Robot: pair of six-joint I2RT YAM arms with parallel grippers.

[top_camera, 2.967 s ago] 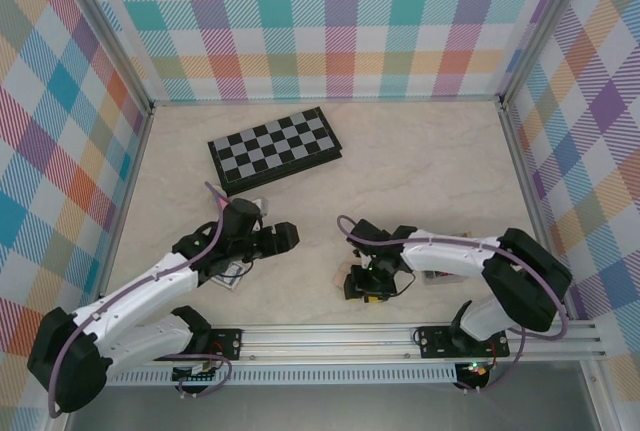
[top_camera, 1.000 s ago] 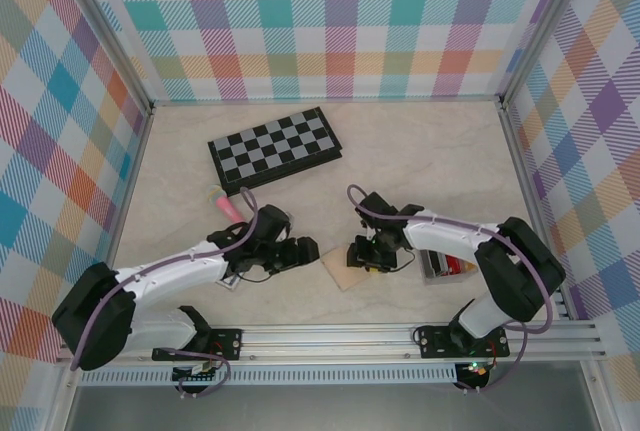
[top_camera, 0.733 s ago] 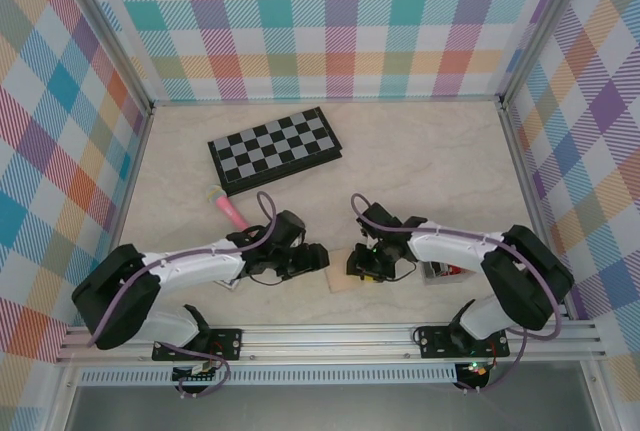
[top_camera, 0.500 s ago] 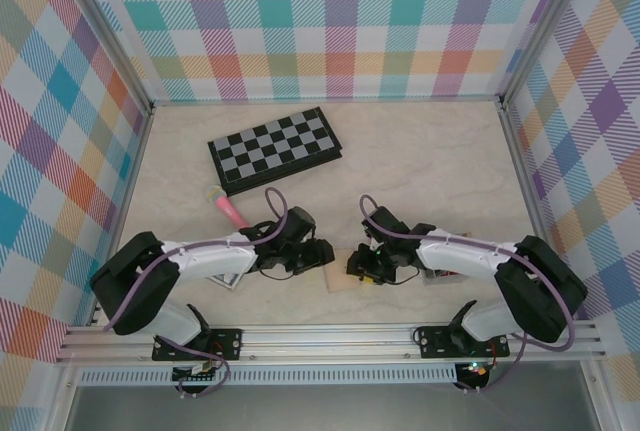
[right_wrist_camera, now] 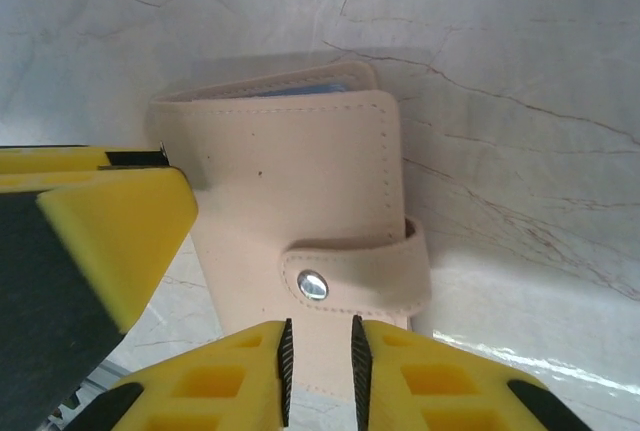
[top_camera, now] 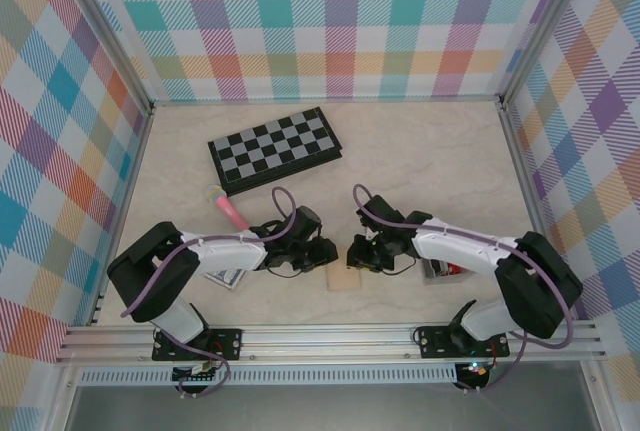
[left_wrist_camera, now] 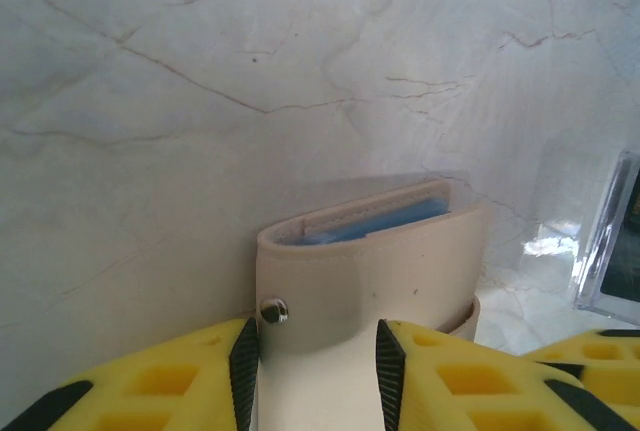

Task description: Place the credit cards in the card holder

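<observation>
The tan wallet (top_camera: 343, 278) lies near the front edge between my two grippers. My left gripper (top_camera: 328, 251) meets it from the left. Its pads sit against both sides of a tan part of the wallet (left_wrist_camera: 370, 271), beside a metal snap. A blue credit card (left_wrist_camera: 385, 221) peeks from the wallet's top. My right gripper (top_camera: 357, 254) stands over the wallet (right_wrist_camera: 290, 181) below its snapped strap. Its jaws are nearly together, with the tan face showing in the narrow gap. The clear card holder (top_camera: 440, 271) stands right of the wallet with a red card in it.
A folded chessboard (top_camera: 272, 148) lies at the back left. A pink marker (top_camera: 230, 209) lies just behind the left arm and a blue-patterned card pack (top_camera: 225, 278) just in front of it. The aluminium rail (top_camera: 330, 336) runs along the front edge.
My left gripper has moved right to the wallet and narrowed onto it. My right gripper's jaws have narrowed over the wallet, which has shifted slightly.
</observation>
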